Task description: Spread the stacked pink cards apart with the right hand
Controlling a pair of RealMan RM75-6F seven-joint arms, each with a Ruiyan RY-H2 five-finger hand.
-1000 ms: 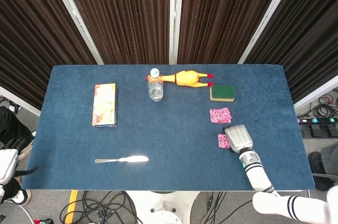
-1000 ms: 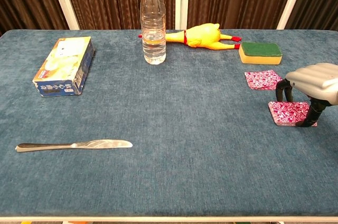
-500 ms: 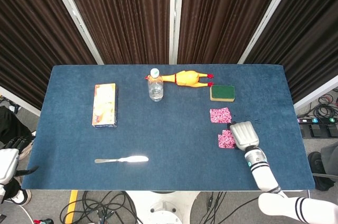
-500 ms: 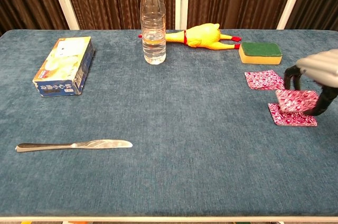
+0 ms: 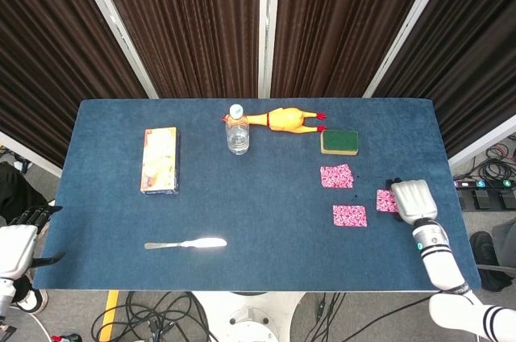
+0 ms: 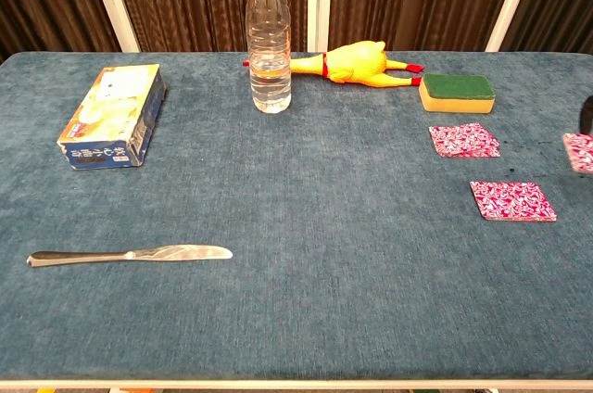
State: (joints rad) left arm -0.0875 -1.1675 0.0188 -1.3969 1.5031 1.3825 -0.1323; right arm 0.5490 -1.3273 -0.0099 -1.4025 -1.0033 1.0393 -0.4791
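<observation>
Two pink patterned cards lie flat on the blue table: one (image 5: 336,176) (image 6: 462,140) near the sponge, another (image 5: 349,215) (image 6: 512,200) closer to the front. My right hand (image 5: 412,202) is to the right of them and holds a third pink card (image 5: 386,201) (image 6: 579,151), which shows at the right edge of the chest view. In the head view my left hand (image 5: 18,245) hangs off the table's left front corner with its fingers apart and nothing in it.
At the back stand a water bottle (image 5: 237,130), a yellow rubber chicken (image 5: 286,119) and a green-topped sponge (image 5: 339,142). A tissue box (image 5: 160,160) lies at the left, a metal knife (image 5: 185,243) near the front edge.
My right hand lifted one pink card off the front stack and carried it to the right, leaving one card behind on the table. The left hand barely moved.
</observation>
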